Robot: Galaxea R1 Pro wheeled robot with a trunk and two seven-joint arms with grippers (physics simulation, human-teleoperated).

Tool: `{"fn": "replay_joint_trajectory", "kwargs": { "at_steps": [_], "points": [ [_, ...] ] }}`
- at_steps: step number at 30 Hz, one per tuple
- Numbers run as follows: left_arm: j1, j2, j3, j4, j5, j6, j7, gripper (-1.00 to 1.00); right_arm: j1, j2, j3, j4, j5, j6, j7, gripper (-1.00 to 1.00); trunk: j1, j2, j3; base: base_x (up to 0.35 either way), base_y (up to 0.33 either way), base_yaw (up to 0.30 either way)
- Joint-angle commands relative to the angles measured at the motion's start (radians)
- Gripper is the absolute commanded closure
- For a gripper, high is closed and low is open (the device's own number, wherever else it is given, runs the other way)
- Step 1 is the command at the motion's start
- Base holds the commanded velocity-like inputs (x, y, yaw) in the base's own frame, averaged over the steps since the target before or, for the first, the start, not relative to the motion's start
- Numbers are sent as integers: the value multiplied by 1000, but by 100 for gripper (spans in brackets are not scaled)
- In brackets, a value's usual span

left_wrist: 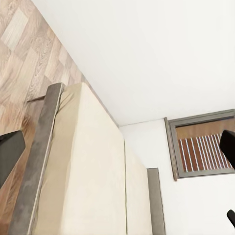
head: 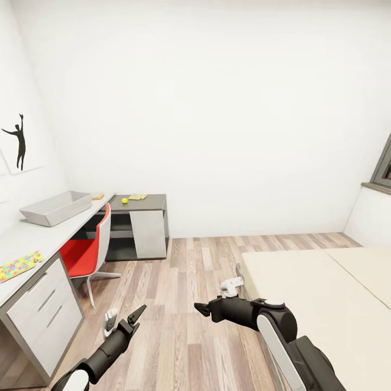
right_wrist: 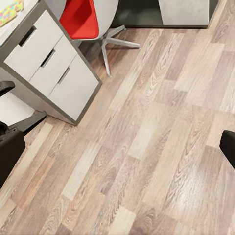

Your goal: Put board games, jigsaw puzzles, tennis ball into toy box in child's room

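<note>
Light grey plastic toy box (head: 55, 208) sits at ten o'clock on the L-shaped grey desk (head: 21, 239); wood-plank floor (head: 179, 304), beige mattress (head: 320, 293) at four. Left gripper (head: 124, 317) and right gripper (head: 216, 296) hang released, empty.

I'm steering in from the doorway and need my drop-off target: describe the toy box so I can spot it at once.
Find the L-shaped desk along the left wall. On its light grey wing, beyond the red chair, sits the toy box. It is a lidless grey tub with sloping sides, far bigger than the flat jigsaw puzzle and the tennis ball.

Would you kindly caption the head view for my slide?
Both grippers open and empty over the floor; tub, ball and puzzle on the desk, bed at right.
</note>
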Motion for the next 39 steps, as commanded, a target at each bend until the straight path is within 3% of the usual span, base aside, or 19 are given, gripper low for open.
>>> {"fn": "replay_joint_trajectory", "kwargs": {
  "at_steps": [1, 12, 39],
  "points": [
    [-1, 0, 1, 0, 8, 9, -1, -100, 0, 0, 0, -1, 7, 3, 7, -100, 0, -1, 0, 0, 0, 0],
    [0, 0, 1, 0, 8, 9, -1, -100, 0, 0, 1, -3, 7, 3, 7, -100, 0, -1, 0, 0, -107, 0],
    [0, -1, 2, 0, 8, 9, -1, -100, 0, -1, 1, -3, 8, 2, 7, -100, 0, -1, 0, 0, -262, 0]
  ]
}}
